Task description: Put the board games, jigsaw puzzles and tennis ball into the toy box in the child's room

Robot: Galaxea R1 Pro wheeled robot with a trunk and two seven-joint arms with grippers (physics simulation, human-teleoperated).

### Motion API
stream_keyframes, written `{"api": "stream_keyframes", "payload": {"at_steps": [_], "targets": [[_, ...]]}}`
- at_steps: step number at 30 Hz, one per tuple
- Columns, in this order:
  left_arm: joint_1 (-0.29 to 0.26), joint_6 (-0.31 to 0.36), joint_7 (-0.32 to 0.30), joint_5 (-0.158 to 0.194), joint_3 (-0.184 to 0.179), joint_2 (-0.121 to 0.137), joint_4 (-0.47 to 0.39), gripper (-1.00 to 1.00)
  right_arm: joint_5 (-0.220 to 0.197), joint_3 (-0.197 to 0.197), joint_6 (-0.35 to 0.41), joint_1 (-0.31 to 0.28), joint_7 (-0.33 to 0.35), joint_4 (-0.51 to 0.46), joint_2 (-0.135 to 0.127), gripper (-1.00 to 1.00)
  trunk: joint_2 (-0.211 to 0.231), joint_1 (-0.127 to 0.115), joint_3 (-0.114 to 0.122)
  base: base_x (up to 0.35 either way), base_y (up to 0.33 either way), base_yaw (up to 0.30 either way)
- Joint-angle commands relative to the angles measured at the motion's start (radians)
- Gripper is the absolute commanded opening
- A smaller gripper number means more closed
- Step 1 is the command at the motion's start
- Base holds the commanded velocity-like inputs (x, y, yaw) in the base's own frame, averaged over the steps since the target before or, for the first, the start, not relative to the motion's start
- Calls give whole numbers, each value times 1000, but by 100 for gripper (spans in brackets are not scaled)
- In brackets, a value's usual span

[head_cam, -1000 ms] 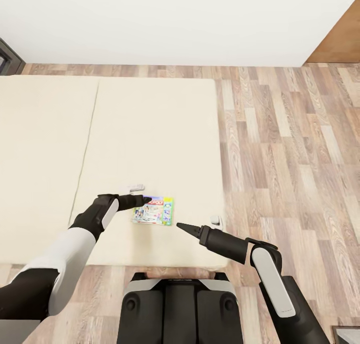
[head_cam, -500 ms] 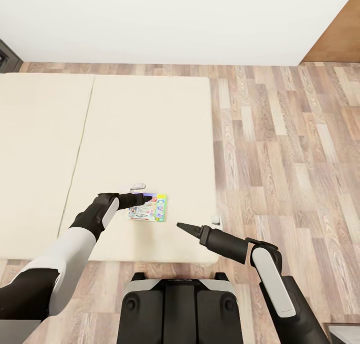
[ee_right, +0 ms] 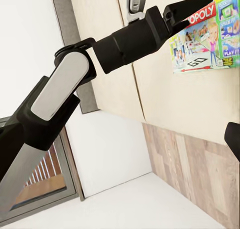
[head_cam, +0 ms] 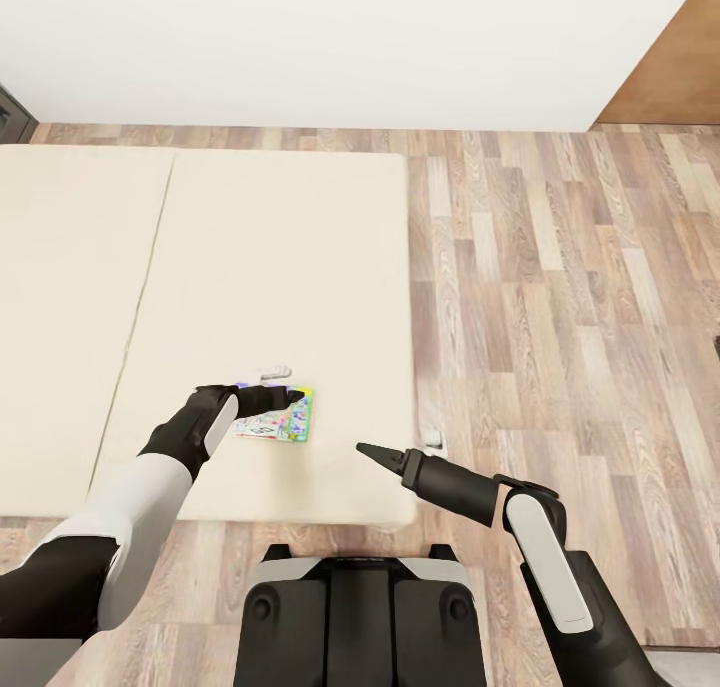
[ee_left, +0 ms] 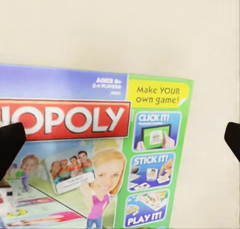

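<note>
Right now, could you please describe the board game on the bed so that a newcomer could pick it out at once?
Find the big plain beige bed on the wood-plank floor, then look at its near right part, by the tip of the left claw. There lies the board game, a thin flat box. Its bright cover, with a red lettered banner and a green side strip, stands out against the bare mattress.

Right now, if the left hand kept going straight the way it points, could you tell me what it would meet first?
Most likely the board game lying flat on the bed: the left hand hangs just over it, fingers spread wide. How far above is hard to judge.
</note>
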Motion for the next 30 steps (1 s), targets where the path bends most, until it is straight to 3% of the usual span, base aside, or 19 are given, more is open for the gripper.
{"api": "stream_keyframes", "payload": {"at_steps": [1,30], "targets": [[0,7,2,10,-4,1,-1,100,7,-1,3,0,7,0,0,100,-2,1,-1,0,-205,0],[0,6,4,6,-3,1,-1,100,7,-2,5,0,7,0,0,100,-2,1,-1,0,-29,0]]}}
